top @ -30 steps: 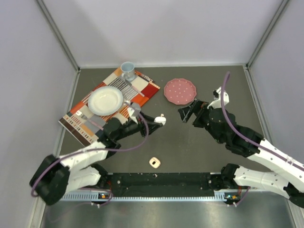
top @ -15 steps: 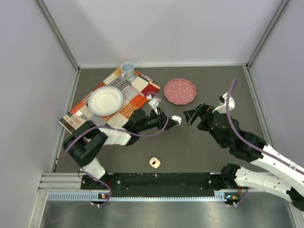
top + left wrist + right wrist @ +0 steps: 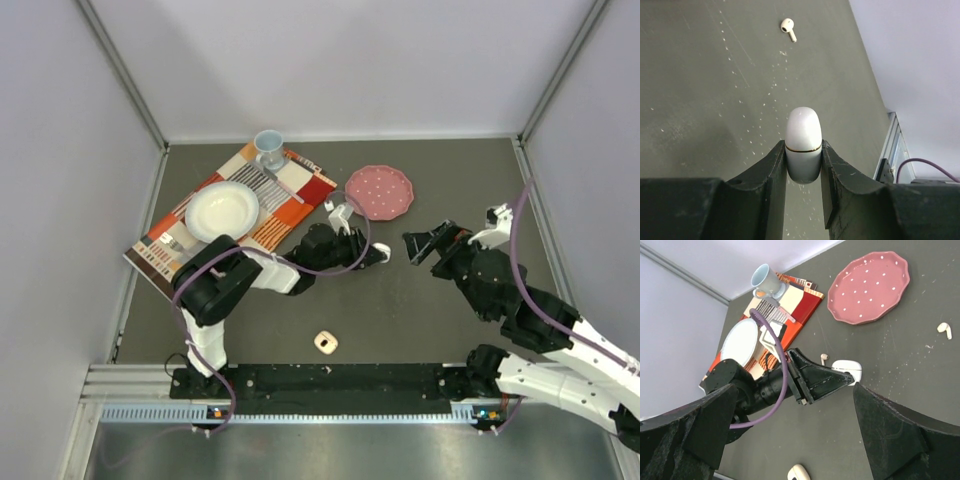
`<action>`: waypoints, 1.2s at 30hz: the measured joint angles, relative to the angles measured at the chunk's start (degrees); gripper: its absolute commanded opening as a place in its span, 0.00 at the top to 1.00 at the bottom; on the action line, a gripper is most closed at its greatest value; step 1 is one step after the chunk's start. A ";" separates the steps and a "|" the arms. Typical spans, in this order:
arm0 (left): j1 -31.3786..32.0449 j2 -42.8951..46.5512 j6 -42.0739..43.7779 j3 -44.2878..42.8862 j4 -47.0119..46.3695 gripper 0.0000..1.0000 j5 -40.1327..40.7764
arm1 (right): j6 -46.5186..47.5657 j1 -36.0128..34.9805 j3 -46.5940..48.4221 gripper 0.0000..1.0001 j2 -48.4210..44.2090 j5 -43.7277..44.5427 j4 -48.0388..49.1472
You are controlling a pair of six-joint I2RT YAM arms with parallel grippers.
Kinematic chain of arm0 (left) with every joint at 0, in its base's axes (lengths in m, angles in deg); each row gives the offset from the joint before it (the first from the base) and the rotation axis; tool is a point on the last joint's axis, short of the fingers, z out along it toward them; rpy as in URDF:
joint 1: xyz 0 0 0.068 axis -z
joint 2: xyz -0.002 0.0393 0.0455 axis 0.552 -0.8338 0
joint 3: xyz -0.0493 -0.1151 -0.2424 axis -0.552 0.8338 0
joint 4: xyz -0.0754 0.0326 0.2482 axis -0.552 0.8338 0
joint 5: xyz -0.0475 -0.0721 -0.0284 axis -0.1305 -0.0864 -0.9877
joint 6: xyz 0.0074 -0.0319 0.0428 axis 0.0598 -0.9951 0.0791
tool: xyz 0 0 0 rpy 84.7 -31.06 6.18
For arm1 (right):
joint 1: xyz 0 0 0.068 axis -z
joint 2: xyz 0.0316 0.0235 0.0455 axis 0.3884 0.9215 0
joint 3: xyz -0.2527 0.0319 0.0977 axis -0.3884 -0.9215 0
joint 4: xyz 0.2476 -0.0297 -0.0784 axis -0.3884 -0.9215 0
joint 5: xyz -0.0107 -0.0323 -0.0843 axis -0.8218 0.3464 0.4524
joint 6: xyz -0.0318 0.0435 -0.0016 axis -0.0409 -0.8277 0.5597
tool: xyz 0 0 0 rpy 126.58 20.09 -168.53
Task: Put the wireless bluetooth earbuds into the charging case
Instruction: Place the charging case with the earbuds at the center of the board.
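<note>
Earbuds first: they're lying loose on the dark table (image 3: 400,320), none in a case yet. In the right wrist view one bud (image 3: 944,329) is sitting at about 4 o'clock off the pink dotted plate (image 3: 872,287), and a tinier one (image 3: 824,358) is lying at 10 o'clock from the white charging case (image 3: 803,127), just beside it.

The left gripper (image 3: 803,155) is pinching that case narrow-on, holding it near the table's middle. The right gripper (image 3: 425,243) is hanging at the case's 3 o'clock with its jaws spread wide, holding nothing.

What's worrying me: the lid seam is looking shut, so nothing is going in until it's flipped. That shell is smooth and rounded too, so I'm guessing any push on the lid is going to twist or squirt it out of the pinch.

Hard to tell:
- The bud (image 3: 787,26) showing in the left wrist view may be one of those two.
- The peach case (image 3: 325,342) at 7 o'clock is too small to read as open or shut.
</note>
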 measured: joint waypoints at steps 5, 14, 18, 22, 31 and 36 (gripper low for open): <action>0.57 -1.38 0.04 -4.09 6.91 0.86 2.43 | 0.00 0.00 -0.02 0.01 -1.03 0.79 0.00; 0.63 -4.52 0.04 -7.72 15.65 0.83 2.93 | -0.15 0.00 -0.76 0.01 -1.79 1.14 -0.20; 0.63 -5.90 -0.17 -8.07 16.90 0.80 2.75 | -0.28 0.00 -0.76 0.01 -1.84 1.07 -0.20; 0.63 -6.58 -0.44 -8.85 17.46 0.76 2.51 | -0.76 0.00 -0.76 0.01 -1.84 0.90 -0.22; 0.63 -6.58 -0.33 -9.42 18.88 0.65 2.51 | -1.68 0.00 -0.76 0.01 -2.93 0.63 -0.70; 0.63 -6.45 -0.11 -9.51 19.39 0.59 2.82 | -1.75 0.00 -0.76 0.01 -2.97 0.61 -1.11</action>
